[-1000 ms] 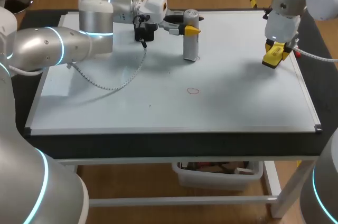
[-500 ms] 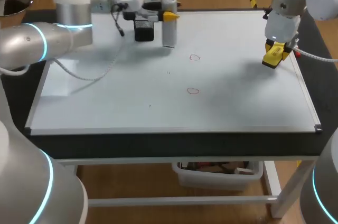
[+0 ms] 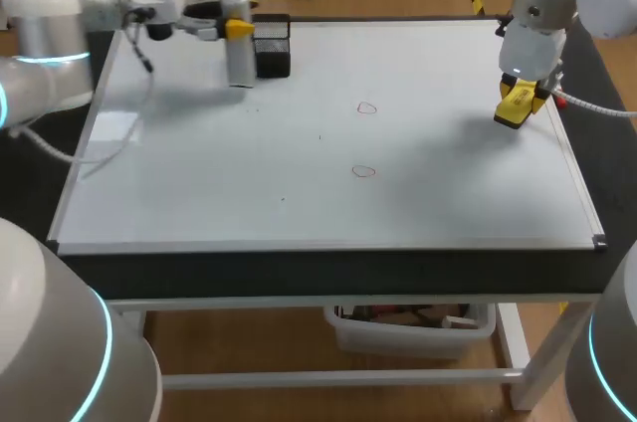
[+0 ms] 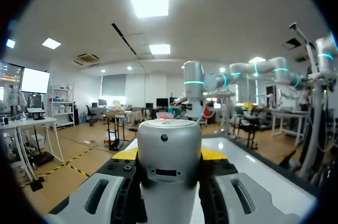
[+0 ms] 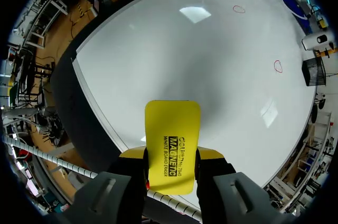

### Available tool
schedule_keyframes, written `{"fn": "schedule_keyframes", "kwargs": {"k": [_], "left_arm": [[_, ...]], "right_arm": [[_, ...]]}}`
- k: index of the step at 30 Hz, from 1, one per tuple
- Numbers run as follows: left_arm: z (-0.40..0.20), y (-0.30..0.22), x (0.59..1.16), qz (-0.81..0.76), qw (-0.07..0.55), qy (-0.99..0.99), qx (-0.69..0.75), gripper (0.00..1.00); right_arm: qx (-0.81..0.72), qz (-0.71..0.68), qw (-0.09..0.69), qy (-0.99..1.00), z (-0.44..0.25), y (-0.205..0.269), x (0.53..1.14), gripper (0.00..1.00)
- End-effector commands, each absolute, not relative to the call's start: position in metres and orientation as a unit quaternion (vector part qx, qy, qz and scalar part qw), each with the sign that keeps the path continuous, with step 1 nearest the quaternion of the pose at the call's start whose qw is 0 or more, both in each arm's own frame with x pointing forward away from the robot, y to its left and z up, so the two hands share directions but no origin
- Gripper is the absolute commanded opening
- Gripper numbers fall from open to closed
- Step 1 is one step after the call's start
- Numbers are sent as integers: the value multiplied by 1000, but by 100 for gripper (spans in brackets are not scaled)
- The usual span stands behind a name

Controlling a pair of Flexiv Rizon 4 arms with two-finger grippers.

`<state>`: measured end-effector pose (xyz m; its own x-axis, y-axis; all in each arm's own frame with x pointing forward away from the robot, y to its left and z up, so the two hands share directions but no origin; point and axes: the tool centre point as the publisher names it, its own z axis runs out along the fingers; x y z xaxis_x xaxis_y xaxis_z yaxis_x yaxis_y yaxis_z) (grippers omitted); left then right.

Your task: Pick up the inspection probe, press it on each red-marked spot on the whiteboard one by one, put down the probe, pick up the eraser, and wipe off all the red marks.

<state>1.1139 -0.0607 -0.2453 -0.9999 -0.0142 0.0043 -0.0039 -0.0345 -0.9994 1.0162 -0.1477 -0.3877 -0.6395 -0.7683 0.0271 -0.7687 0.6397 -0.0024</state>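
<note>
A whiteboard [image 3: 249, 173] covers nearly the whole worktop [image 3: 328, 273], with bare wooden floor around it. Two small red marks sit toward its middle, one [image 3: 367, 107] farther back and one [image 3: 364, 171] nearer the front edge.

At the far left corner the left tool [image 4: 169, 154] is clamped on the inspection probe [image 3: 239, 62], a grey cylinder held upright with a yellow tip on either side of it. The probe is just beside a black mesh holder [image 3: 273, 47]. Whether its base rests on the board or hangs just above it I cannot tell.

Near the right edge the right tool [image 5: 171, 155] grips the yellow eraser [image 3: 516, 106] from two sides, above the board and well apart from both marks.

The nearest risk, as I judge it, is the put-down. The probe is tall and narrow, so letting go before its base sits flat would probably topple it, and it could roll across the board or off the far edge. Its closeness to the holder adds to this, since a small sideways drift could knock the holder or leave the probe leaning on it.

The wipe carries its own risk. If the eraser meets the board tilted, only an edge would touch and the thin red outlines might smear or partly survive. A right arm crossing toward the middle while the left arm is over the board could also bring the two together.
</note>
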Motion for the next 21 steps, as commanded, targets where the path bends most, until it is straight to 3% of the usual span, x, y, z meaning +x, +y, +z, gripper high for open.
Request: {"fn": "schedule_keyframes", "kwargs": {"k": [1, 21], "left_arm": [[-237, -18, 1072, -705, 116, 690, -116, 0], [-236, 34, 1054, -701, 165, 676, -153, 0]], "right_arm": [[425, 8, 13, -905, -387, -148, 1017, 0], [425, 8, 13, -905, -387, -148, 1017, 0]]}}
